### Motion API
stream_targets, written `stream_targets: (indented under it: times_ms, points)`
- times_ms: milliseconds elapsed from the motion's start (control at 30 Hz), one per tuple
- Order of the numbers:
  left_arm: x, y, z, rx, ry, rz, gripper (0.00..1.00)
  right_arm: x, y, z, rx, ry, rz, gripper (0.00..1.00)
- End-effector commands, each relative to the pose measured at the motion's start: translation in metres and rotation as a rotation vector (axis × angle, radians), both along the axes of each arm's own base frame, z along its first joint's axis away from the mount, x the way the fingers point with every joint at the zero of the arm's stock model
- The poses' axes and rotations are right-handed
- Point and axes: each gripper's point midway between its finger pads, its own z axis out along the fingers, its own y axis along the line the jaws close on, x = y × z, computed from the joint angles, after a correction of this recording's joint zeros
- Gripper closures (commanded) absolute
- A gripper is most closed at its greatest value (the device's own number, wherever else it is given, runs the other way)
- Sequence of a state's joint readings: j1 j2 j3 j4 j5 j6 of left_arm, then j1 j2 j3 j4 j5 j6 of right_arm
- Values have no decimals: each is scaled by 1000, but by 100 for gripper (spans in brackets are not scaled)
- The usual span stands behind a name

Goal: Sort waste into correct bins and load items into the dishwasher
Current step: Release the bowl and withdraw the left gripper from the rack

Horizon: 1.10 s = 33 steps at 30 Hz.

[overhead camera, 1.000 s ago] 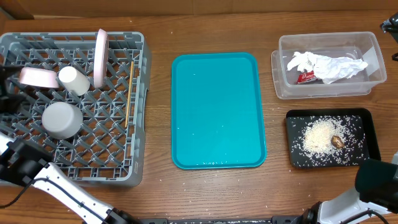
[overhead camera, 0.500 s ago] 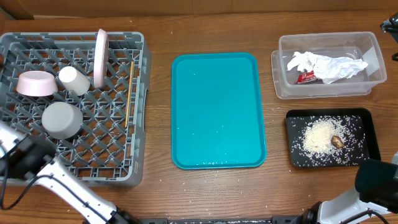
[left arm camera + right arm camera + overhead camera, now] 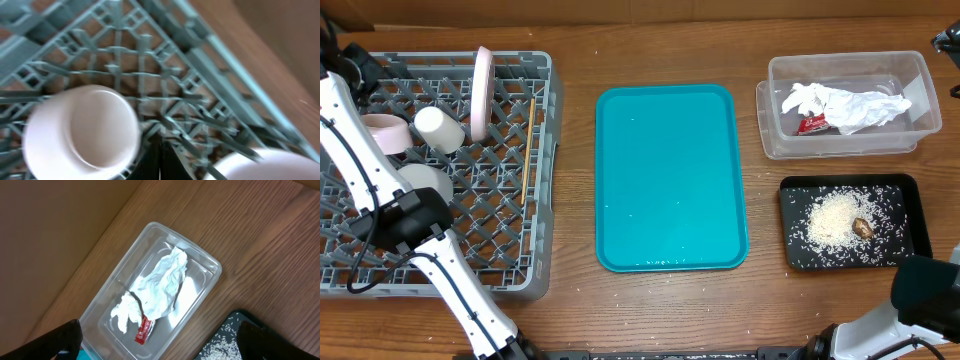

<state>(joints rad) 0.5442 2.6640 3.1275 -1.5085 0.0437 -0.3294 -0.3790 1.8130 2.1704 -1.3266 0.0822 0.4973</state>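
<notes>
The small white cup [image 3: 438, 128], pale pink round bowl [image 3: 388, 132] and upright whitish-pink round plate [image 3: 482, 78] stand in the grey lattice dish rack [image 3: 490, 225] at frame left. They look stiff, smooth and slippery, so the rim is probably the best place to pinch. Only the overhead shows the thin wooden chopsticks [image 3: 527, 150]. The blurred left wrist view shows the left end effector [image 3: 160, 161] pressed together, holding nothing. The right wrist view shows the right end effector [image 3: 159, 340] spread wide above the clear plastic tub [image 3: 215, 265].
</notes>
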Motion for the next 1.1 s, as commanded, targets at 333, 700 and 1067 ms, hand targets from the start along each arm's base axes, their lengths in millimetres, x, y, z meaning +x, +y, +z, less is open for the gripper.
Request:
stream_targets:
  times_ms: [333, 700, 1067]
  points:
    - [-19, 20, -44, -7, 131, 76, 96, -3, 0, 9, -10, -23, -3, 0]
    - [-47, 28, -59, 4, 261, 120, 96, -3, 0, 9, -10, -23, -3, 0]
    - [-98, 63, -58, -11, 332, 306, 96, -3, 0, 9, -10, -23, -3, 0]
